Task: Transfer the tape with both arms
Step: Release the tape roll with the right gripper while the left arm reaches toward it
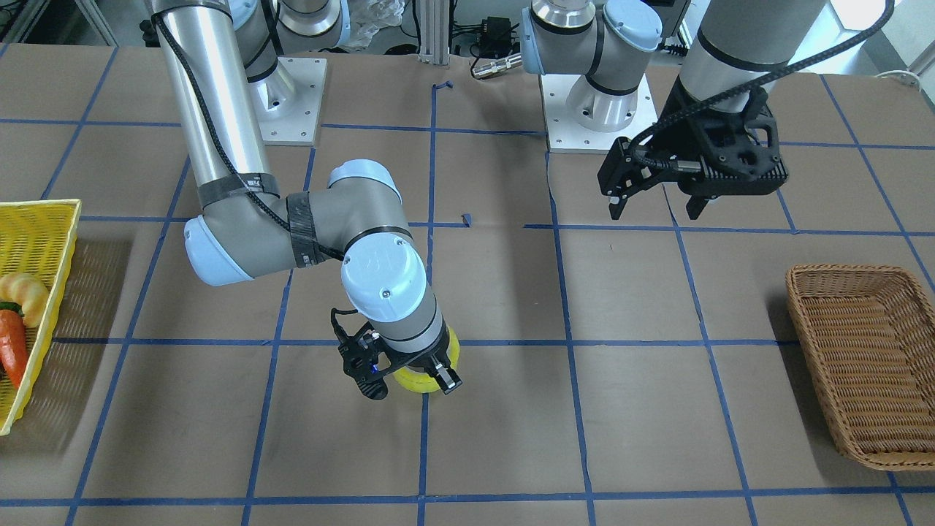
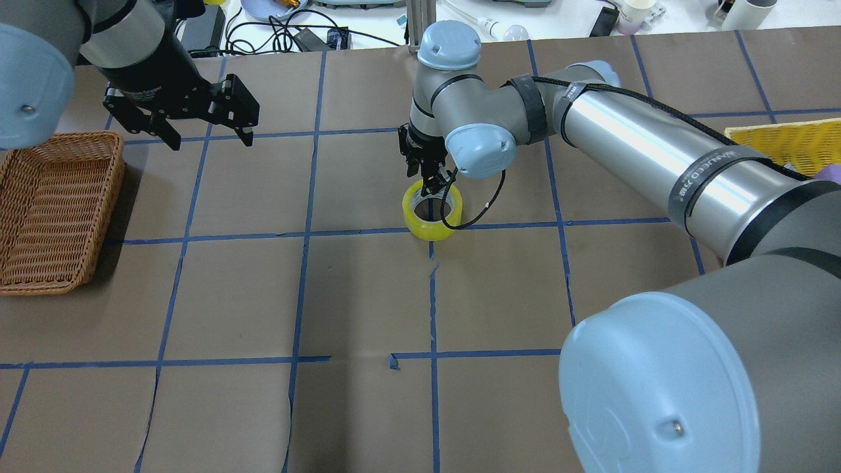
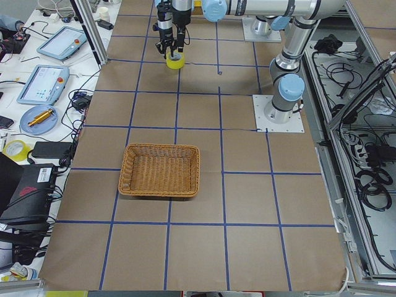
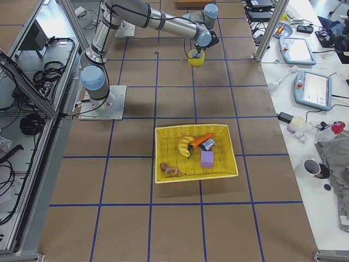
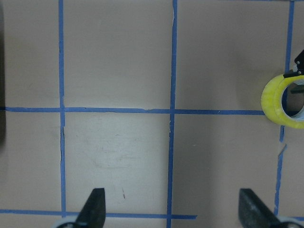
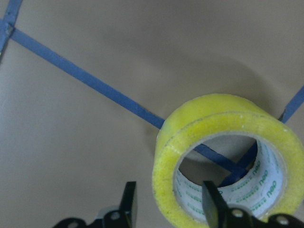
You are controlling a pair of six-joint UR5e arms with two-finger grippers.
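The yellow tape [image 2: 420, 220] lies on the brown table near a crossing of blue lines. It also shows in the front view [image 1: 416, 381], the right wrist view [image 6: 213, 114] and at the right edge of the left wrist view [image 5: 273, 99]. My right gripper [image 2: 433, 187] points down over it. In the right wrist view [image 6: 168, 199] one finger is inside the ring and one outside, astride its wall, with small gaps on both sides. My left gripper [image 1: 654, 208] is open and empty, hovering well away from the tape; its fingertips [image 5: 95, 204] show over bare table.
A brown wicker basket [image 2: 59, 210] stands at the table's end on my left side. A yellow plastic basket [image 4: 196, 153] with toy food, including a carrot [image 1: 13, 347], stands at the end on my right side. Both arm bases are at the robot's edge of the table.
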